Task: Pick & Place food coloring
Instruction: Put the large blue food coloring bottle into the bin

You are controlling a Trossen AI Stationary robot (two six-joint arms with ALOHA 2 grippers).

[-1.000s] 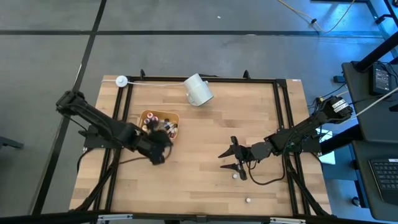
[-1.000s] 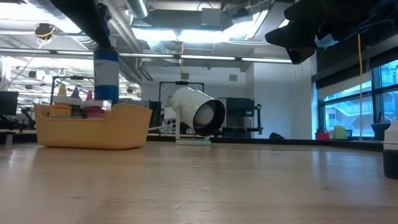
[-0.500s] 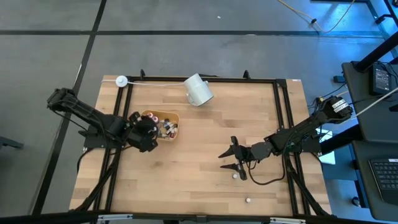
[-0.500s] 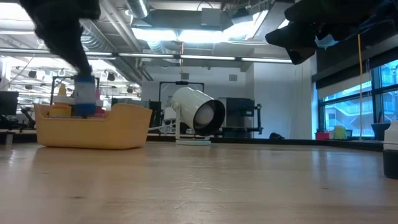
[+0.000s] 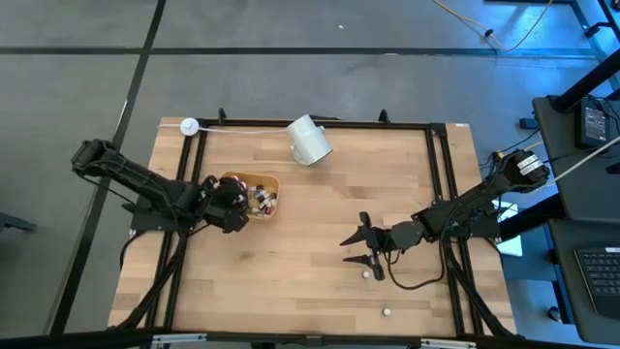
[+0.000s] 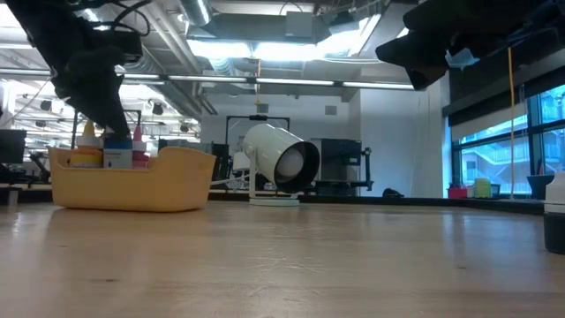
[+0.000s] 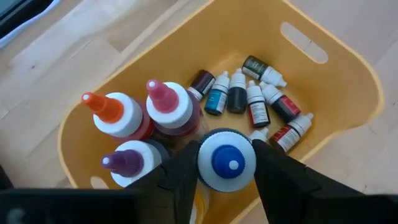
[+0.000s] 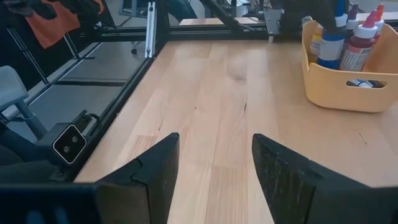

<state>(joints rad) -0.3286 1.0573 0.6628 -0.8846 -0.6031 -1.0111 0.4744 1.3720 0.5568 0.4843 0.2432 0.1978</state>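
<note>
left gripper (image 7: 227, 165) astride blue-capped bottle (image 7: 227, 158) inside yellow tray (image 7: 348, 93)

Wooden plank bench (image 5: 310, 242) with black metal frame, centre of the high view. Grey concrete floor (image 5: 291, 87) surrounds it, crossed by dark seam lines. Dark desk (image 5: 591, 184) at right edge. Low view: open ceiling with exposed ducts and strip lights (image 6: 256, 49) at top; large windows (image 6: 494, 150) at right showing daylight.
</note>
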